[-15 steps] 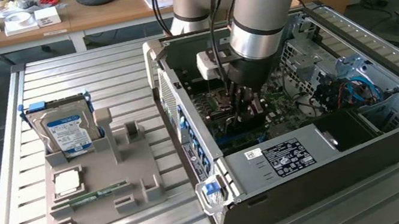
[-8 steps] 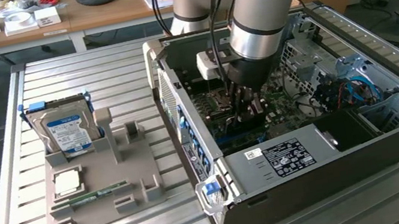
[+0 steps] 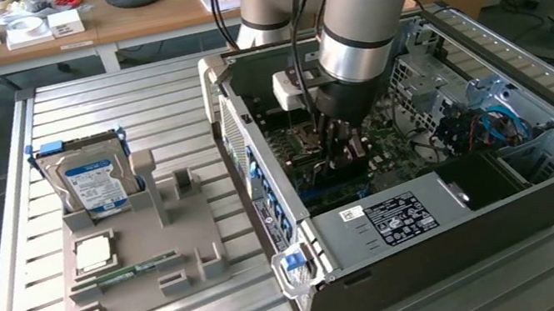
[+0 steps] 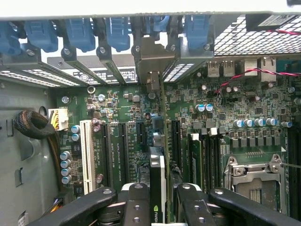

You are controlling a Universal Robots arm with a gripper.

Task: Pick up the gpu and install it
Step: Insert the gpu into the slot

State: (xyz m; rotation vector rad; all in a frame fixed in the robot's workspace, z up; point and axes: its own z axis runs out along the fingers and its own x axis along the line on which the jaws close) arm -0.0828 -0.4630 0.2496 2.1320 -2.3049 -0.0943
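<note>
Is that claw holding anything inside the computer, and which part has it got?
Yes. The gripper is clamped on the gpu, gripping its upper edge, the card standing on edge over the motherboard slots.

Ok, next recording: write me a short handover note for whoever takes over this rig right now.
Gripper: shut on the gpu, held edge-on between the fingers, down inside the open computer case.
Gpu: over the motherboard, in line with an expansion slot and with its metal bracket at the case's rear wall. Whether it is fully pressed home cannot be told.
Done: gpu picked up and carried into the case; the grey parts holder outside holds a hard drive, a CPU and a RAM stick.
Left: confirm seating, release.
</note>
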